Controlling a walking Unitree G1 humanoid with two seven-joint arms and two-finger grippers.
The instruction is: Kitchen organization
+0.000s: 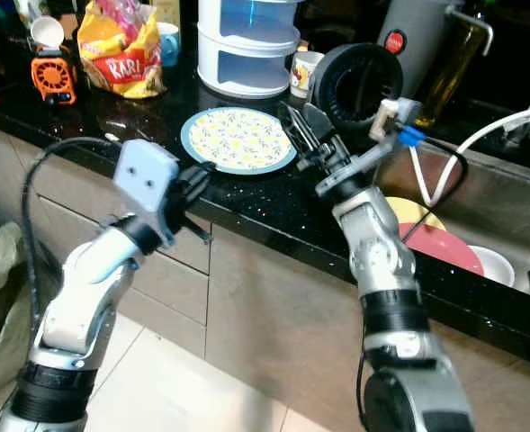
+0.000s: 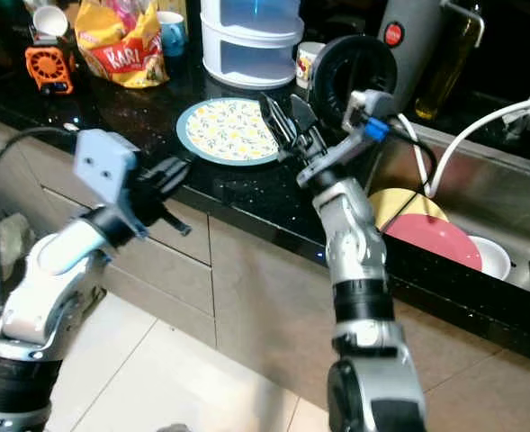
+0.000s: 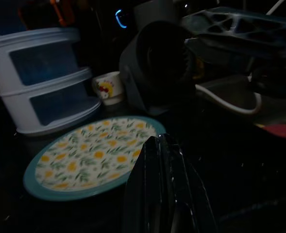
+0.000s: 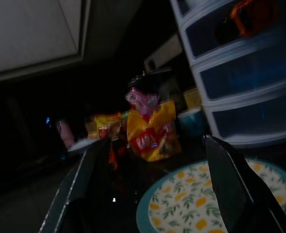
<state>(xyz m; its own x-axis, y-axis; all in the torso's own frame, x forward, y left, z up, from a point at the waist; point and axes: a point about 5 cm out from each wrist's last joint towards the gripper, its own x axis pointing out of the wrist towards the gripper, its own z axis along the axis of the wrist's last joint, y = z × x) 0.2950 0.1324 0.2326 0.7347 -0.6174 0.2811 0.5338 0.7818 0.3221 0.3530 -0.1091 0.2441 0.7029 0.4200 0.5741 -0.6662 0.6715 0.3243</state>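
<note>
Head views: a floral plate (image 1: pixel 238 139) with a teal rim lies flat on the black countertop (image 1: pixel 247 202), near its front edge. Behind the plate stands a white tiered container (image 1: pixel 245 45); a small printed cup (image 1: pixel 304 72) and a black cylindrical appliance (image 1: pixel 354 83) stand just beside that container, and a yellow snack bag (image 1: pixel 121 49) and an orange gadget (image 1: pixel 53 76) sit well apart from the plate along the counter. A sink (image 1: pixel 507 211) adjoins the counter, holding a yellow dish (image 1: pixel 415 212), a red dish (image 1: pixel 446 248) and a white bowl (image 1: pixel 494 264). The right gripper (image 1: pixel 302 133) hangs at the plate's sink-side edge, fingers spread. The left gripper (image 1: pixel 195 183) hovers at the counter's front edge, just short of the plate. Left wrist view: the fingers (image 3: pixel 164 187) lie pressed together, aimed at the plate's rim. Right wrist view: two fingers (image 4: pixel 230 182) stand wide apart above the plate, the snack bag visible between them.
</note>
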